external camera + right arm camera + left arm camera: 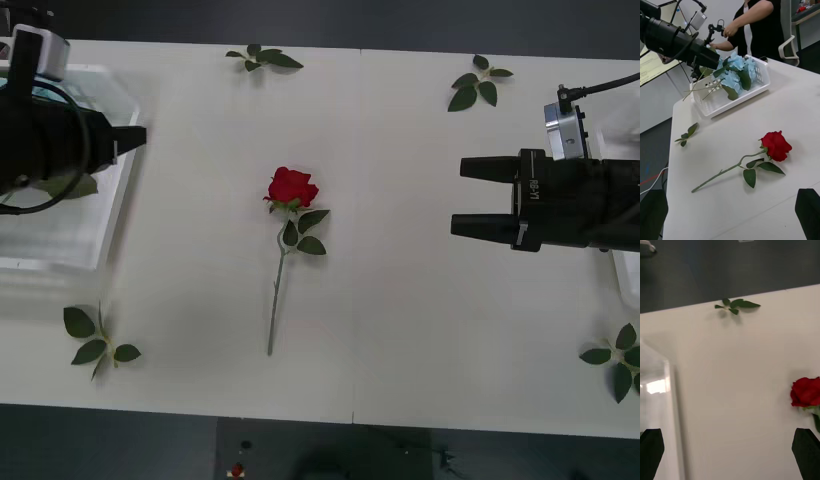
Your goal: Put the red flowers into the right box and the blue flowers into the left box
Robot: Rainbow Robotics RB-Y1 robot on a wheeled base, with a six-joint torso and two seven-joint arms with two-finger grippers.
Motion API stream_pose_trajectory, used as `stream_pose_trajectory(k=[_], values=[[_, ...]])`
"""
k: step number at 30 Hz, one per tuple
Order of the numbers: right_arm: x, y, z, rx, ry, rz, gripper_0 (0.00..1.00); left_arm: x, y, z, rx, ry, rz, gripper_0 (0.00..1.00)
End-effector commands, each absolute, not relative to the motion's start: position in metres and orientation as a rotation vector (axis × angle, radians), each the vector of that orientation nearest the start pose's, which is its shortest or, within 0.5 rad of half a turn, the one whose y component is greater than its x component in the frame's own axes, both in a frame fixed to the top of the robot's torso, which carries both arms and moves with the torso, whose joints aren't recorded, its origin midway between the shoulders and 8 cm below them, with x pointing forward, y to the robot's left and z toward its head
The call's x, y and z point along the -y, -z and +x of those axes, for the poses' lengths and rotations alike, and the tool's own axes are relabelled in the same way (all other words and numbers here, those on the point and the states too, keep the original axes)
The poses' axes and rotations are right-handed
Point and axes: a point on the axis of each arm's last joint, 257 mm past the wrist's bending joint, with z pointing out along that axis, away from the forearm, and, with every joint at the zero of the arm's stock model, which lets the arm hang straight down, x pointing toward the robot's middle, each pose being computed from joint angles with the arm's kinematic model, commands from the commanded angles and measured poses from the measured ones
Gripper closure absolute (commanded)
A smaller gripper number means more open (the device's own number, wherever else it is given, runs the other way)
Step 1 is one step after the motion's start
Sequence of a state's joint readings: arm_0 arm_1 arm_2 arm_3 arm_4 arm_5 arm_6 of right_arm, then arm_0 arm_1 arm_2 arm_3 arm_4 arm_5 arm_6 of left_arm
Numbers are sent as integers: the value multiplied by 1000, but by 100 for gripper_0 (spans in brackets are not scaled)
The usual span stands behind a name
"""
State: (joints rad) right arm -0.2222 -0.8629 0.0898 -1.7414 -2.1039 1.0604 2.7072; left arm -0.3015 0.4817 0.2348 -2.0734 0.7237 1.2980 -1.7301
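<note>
Both my grippers sit closest to the front camera, one at each side of the table (400,330). Right gripper (470,196) hovers over the right side, well apart from the rose, two black fingers (485,167) spread with a clear gap, holding nothing. Left gripper (135,138) hangs over the left box (60,262); in the left wrist view my fingertips (651,446) sit at both bottom corners, so spread wide and empty.

One of the red flowers (292,187) lies flat mid-table between my arms, bloom toward the far edge, stem (276,300) running back toward me, two leaves just below the bloom. Nothing touches it.

Blue flowers (735,73) are heaped in the left box in the right wrist view, stems poking over the rim. Right box (630,285): just a sliver of white rim behind my right arm; can't tell its contents.

Loose leaf sprigs (98,345) are scattered near the table corners.
</note>
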Motion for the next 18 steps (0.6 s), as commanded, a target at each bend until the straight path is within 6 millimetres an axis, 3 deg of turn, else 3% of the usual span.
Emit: stream_pose_trajectory(k=[1, 3, 6, 18], values=[[140, 84, 411, -1505, -885, -1096, 0, -208, 115, 514, -2075, 222, 482, 0], [140, 84, 411, -1505, -885, -1096, 0, -188, 149, 512, -2138, 228, 516, 0], [140, 84, 411, -1505, -885, -1096, 0, -167, 181, 516, -2178, 228, 523, 0], [140, 84, 411, -1505, -885, -1096, 0, -116, 258, 536, -2171, 120, 560, 0]])
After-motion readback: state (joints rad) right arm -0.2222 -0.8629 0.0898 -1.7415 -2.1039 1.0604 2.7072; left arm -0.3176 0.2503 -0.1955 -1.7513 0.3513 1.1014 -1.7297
